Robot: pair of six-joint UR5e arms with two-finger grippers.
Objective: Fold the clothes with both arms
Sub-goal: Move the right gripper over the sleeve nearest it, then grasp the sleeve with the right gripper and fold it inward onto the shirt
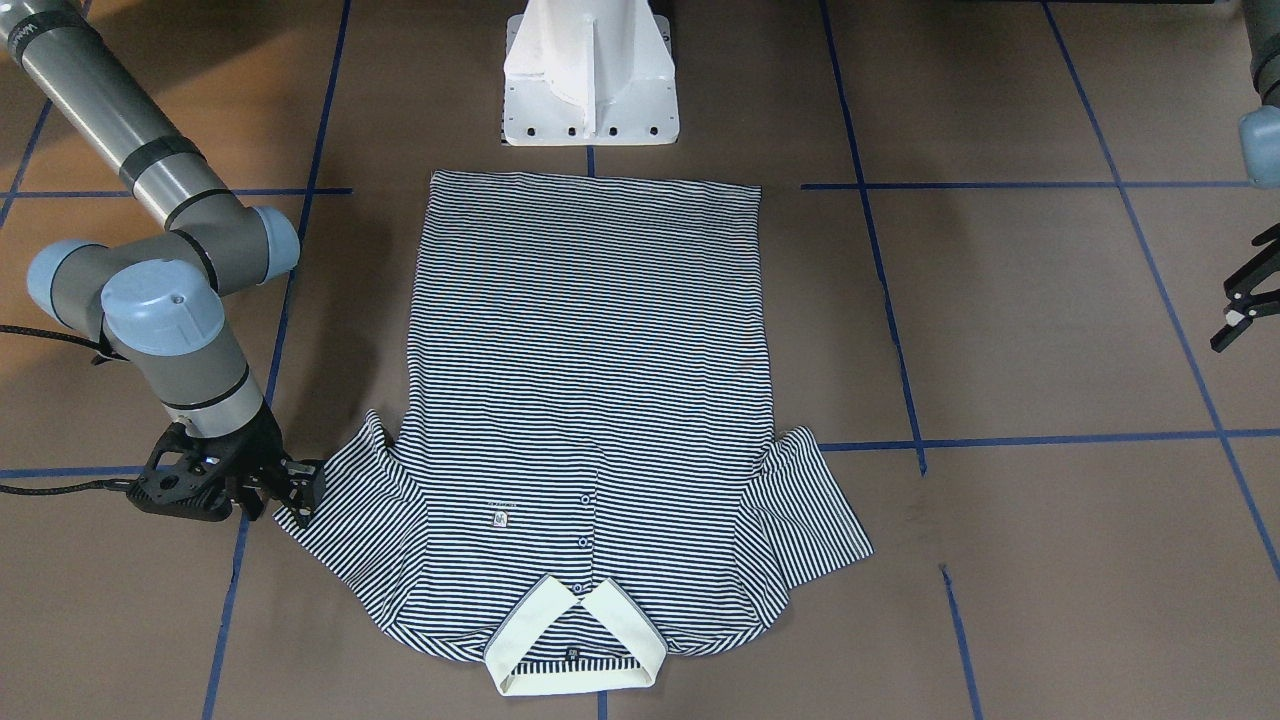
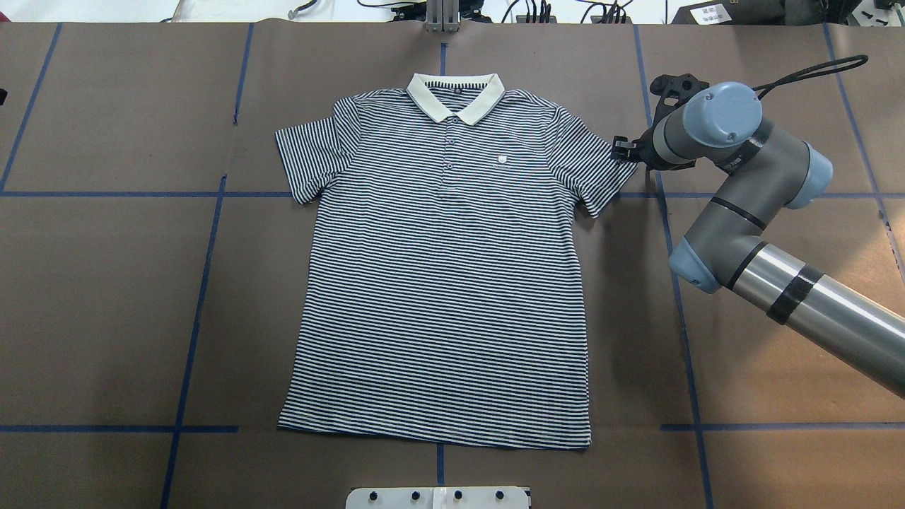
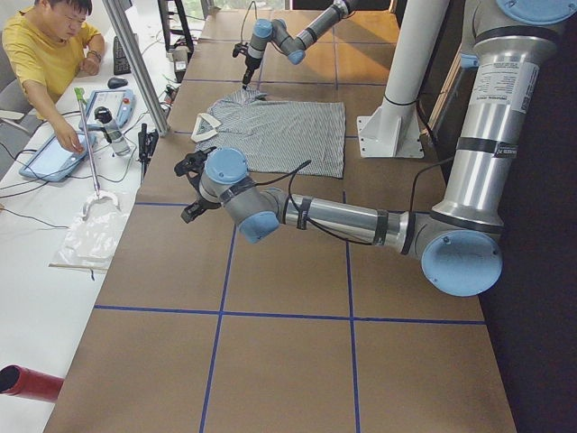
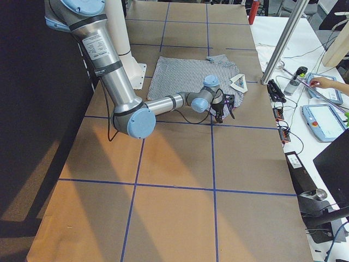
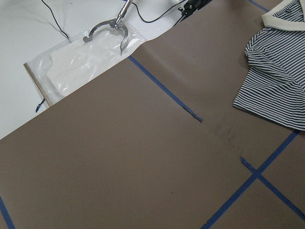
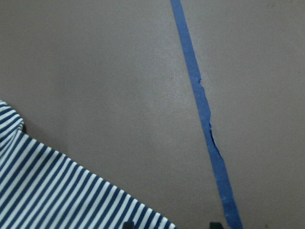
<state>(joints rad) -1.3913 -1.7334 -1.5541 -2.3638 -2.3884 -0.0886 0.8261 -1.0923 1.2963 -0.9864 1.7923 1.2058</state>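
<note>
My right hand [image 1: 303,489] is closing on the polo shirt [image 1: 590,380]'s sleeve [image 1: 350,500]. The shirt is lying flat mid-counter [image 1: 1000,300], collar [image 1: 575,640] toward the far edge. My left hand [image 1: 1245,295] is hanging open, well apart.

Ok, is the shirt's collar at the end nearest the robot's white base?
No, the cream collar lies at the end of the shirt farthest from the white base.

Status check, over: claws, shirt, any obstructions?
Right claw closing on a sleeve hem. Left claw off to the side, open. Polo shirt flat, front up, unfolded. Nothing lying on it.
</note>
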